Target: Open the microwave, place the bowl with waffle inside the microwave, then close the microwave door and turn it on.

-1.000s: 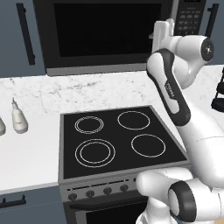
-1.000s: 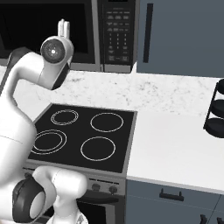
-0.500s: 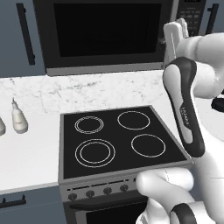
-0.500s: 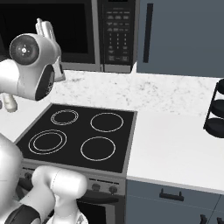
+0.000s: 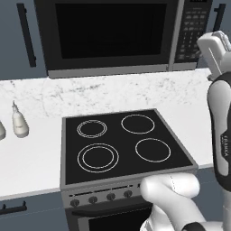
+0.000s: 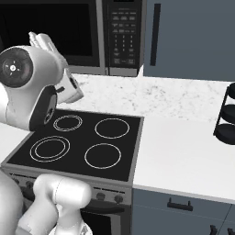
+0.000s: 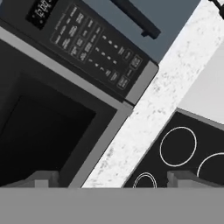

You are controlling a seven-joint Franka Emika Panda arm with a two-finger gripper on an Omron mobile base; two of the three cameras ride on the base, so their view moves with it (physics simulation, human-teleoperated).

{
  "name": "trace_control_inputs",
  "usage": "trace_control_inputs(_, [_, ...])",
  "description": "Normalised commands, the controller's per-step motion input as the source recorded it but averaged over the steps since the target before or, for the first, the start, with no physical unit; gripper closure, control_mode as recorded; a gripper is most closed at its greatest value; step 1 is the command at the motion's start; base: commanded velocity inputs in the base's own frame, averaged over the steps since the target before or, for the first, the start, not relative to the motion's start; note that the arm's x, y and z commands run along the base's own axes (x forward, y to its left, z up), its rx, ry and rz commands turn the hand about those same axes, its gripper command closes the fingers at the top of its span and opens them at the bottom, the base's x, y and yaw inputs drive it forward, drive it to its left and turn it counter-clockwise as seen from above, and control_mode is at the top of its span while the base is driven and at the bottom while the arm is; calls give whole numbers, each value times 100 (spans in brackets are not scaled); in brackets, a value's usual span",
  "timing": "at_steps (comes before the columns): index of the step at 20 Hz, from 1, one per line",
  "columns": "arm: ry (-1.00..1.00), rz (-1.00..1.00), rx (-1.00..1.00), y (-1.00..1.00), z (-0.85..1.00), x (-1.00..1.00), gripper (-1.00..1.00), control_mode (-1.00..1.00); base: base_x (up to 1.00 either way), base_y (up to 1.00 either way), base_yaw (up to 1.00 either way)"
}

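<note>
The microwave [image 5: 193,28] hangs above the stove, its button panel on the right. The microwave door [image 5: 108,36] is shut, its glass dark. My white hand [image 5: 215,47] is raised at the right edge of the left base view, level with the button panel and in front of it. In the hand view my gripper [image 7: 113,177] is open, with nothing between its fingertips [image 7: 41,178], and it faces the door's lower right corner [image 7: 109,109] and the panel [image 7: 96,48]. The bowl and the waffle are out of view.
A black stovetop [image 5: 122,144] with four rings lies below on the white marble counter [image 6: 183,151]. Two small bottles [image 5: 19,124] stand at the far left. A black tiered stand [image 6: 227,117] sits at the right counter edge. Blue-grey cabinets [image 6: 193,36] flank the microwave.
My arm has swung to the right in the left base view, and the hand has moved from in front of the door's right end to beside the button panel. The gripper stays open.
</note>
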Motion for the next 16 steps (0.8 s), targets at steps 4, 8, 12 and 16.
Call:
trace_control_inputs(4, [0, 9, -35, -48, 0, -29, -100, -100, 0, 0, 0])
trace_control_inputs(8, [-7, 19, -34, -42, -2, -2, -100, -100, 0, 0, 0])
trace_control_inputs(12, [-22, 24, -42, -38, -31, -7, -100, -100, 0, 0, 0])
trace_control_inputs(16, [-20, 19, -41, -15, -38, -2, -100, -100, 0, 0, 0])
